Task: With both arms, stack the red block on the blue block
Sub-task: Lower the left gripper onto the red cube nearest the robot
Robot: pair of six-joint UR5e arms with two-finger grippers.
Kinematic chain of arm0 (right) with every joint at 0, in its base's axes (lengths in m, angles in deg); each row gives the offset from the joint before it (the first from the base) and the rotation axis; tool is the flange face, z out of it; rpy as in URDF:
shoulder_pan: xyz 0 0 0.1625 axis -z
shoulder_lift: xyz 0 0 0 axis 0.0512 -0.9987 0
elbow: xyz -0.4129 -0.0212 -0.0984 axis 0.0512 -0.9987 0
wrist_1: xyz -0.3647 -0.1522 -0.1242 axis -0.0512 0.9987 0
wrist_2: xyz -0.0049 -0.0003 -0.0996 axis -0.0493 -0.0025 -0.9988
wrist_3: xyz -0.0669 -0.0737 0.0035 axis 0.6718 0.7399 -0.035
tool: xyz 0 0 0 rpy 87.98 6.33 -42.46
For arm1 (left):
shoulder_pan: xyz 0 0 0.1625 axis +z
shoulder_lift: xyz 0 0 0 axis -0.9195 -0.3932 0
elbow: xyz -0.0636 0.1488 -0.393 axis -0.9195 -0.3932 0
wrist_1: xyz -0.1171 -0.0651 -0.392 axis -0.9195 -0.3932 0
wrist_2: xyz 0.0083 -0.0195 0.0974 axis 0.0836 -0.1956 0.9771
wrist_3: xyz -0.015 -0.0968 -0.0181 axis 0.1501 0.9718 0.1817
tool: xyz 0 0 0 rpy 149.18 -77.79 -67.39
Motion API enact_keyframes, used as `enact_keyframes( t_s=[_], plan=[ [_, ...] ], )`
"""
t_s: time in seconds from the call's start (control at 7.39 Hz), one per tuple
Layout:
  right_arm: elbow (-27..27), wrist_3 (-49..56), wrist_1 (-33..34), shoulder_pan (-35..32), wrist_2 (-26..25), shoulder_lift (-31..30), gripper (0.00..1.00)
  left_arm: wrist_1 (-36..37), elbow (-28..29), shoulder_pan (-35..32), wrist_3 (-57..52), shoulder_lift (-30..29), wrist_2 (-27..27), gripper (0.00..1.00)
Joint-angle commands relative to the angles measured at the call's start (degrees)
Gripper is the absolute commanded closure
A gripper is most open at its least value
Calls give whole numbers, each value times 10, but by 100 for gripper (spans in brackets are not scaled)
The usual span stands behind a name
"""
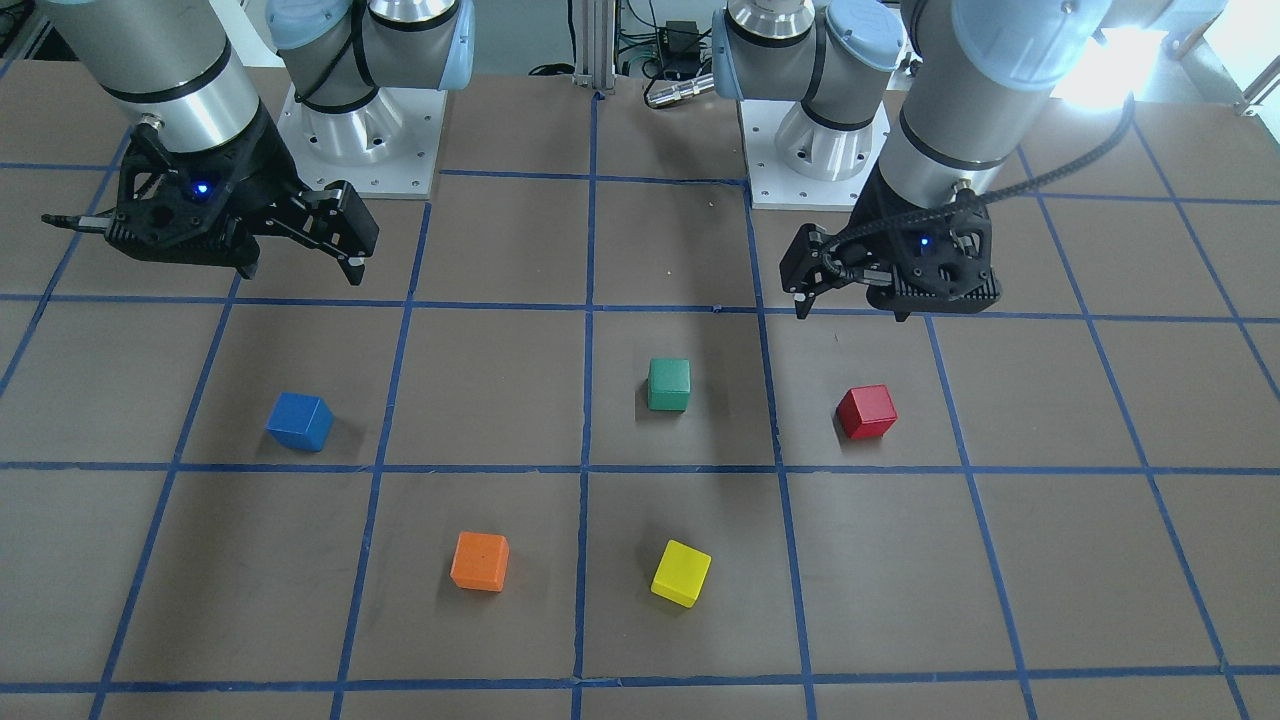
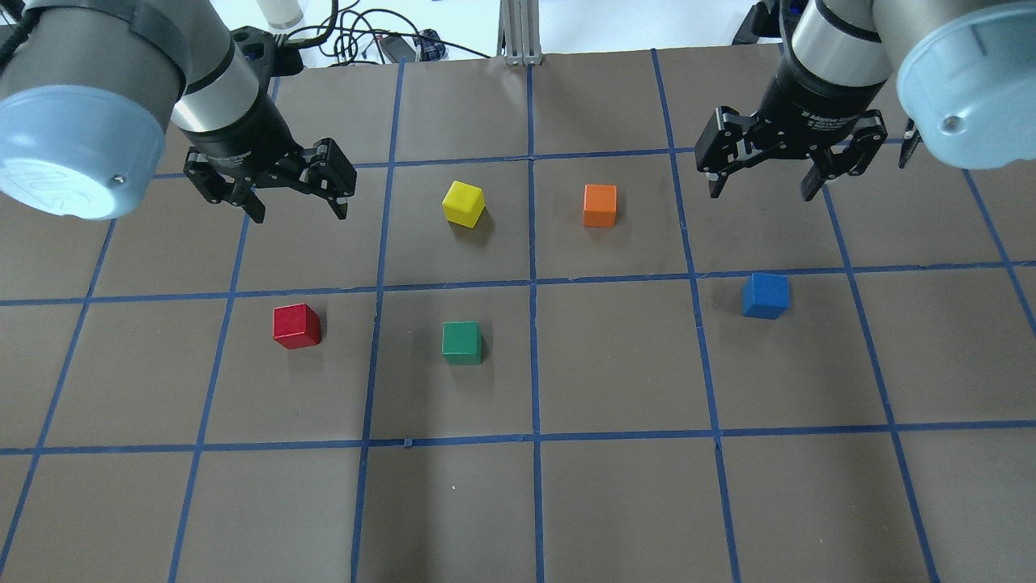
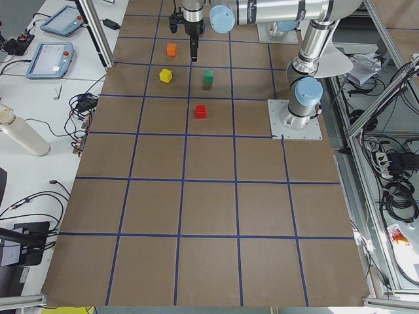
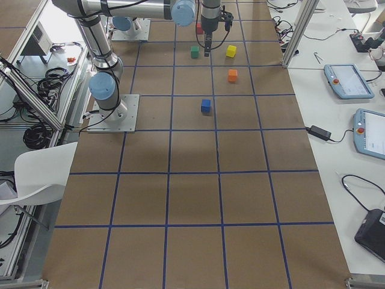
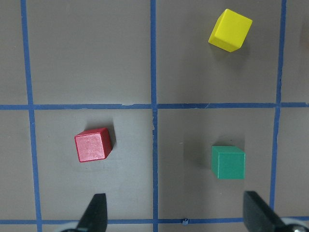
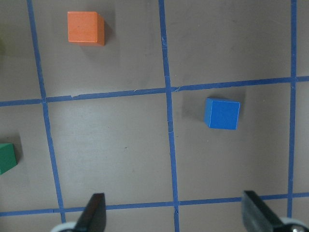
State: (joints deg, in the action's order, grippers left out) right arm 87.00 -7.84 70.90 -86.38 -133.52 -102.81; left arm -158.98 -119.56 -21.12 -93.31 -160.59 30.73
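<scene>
The red block (image 2: pixel 296 325) sits on the brown table on my left side. It shows in the left wrist view (image 5: pixel 93 144) just ahead of the left finger. My left gripper (image 2: pixel 299 209) hangs open and empty above the table, beyond the red block. The blue block (image 2: pixel 765 295) sits on my right side and shows in the right wrist view (image 6: pixel 221 113). My right gripper (image 2: pixel 761 194) is open and empty, raised beyond the blue block. In the front view the red block (image 1: pixel 866 412) lies below the left gripper (image 1: pixel 850 310), and the blue block (image 1: pixel 299 421) lies below the right gripper (image 1: pixel 300 272).
A green cube (image 2: pixel 461 342) sits right of the red block. A yellow cube (image 2: pixel 463 202) and an orange cube (image 2: pixel 600 205) lie farther out, between the two grippers. Blue tape lines grid the table. The arm base plates (image 1: pixel 360 150) stand at the robot's edge.
</scene>
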Motion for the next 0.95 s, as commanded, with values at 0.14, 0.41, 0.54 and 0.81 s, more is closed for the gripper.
enact_keyframes(
  t_s=[0.14, 0.41, 0.54, 0.81],
  plan=[
    [2, 1, 0, -1, -1, 0, 0, 31, -72, 111, -125, -21, 0, 0],
    [1, 1, 0, -1, -1, 0, 0, 162, -158, 112, -131, -44, 1, 0],
    [2, 2, 1, -1, -1, 1, 0, 228, -195, 112, -132, -55, 2, 0],
    [1, 2, 1, -1, -1, 0, 0, 255, -233, 113, -125, -77, 1, 0]
  ],
)
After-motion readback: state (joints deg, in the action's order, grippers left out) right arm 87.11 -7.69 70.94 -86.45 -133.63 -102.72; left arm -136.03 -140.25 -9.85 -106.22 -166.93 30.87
